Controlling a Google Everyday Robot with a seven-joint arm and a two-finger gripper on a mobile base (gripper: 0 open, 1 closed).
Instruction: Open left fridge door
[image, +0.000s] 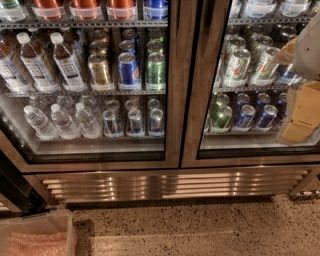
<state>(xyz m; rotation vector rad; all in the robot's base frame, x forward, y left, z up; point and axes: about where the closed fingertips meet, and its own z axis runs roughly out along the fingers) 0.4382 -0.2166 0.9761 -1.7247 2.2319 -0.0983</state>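
Note:
The left fridge door is a glass pane in a brushed-steel frame and fills the left and middle of the camera view. It sits flush against the right door, with their frames meeting at a dark seam. Behind its glass are shelves of water bottles and drink cans. My gripper, white with tan parts, hangs at the far right edge in front of the right door's glass, well away from the left door.
A louvered steel grille runs below both doors. A clear plastic bin stands on the speckled floor at the bottom left. A dark object stands beside the fridge's lower left corner.

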